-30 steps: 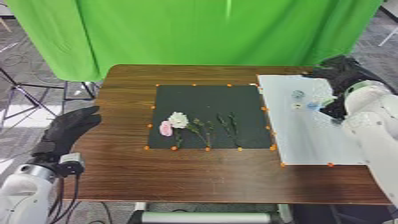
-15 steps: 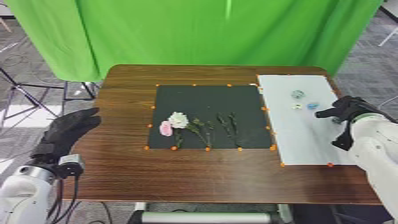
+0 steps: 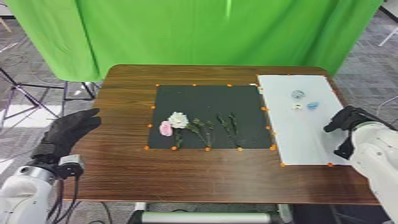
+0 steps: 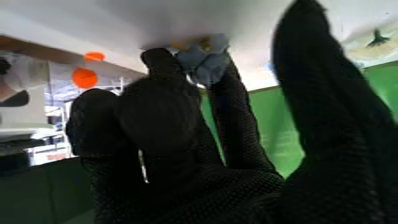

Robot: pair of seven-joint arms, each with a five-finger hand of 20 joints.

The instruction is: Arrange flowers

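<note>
In the head view, my left hand [image 3: 71, 131] hovers beside the black mat [image 3: 191, 97], open. A white flower [image 3: 178, 120], a pink flower [image 3: 166, 128] and green stems [image 3: 227, 125] lie on that mat. My right hand [image 3: 352, 119] is at the right edge of the white sheet [image 3: 298, 142]. On the sheet lie a pale green flower [image 3: 298, 94], a small yellowish flower [image 3: 298, 106] and a blue flower [image 3: 313, 105]. In the right wrist view, my right hand [image 4: 178, 120] is open; a grey-blue flower [image 4: 209, 60] shows by its fingertips, contact unclear.
Orange markers [image 3: 274, 147] line the edges of mat and sheet on the brown table [image 3: 195, 175]. A green curtain [image 3: 204, 35] hangs behind the table. Another pale flower [image 4: 373, 47] lies beyond the thumb in the right wrist view.
My right hand has come from the sheet's far right part toward the near side, and has moved slightly nearer since half a second ago. The left hand has kept still.
</note>
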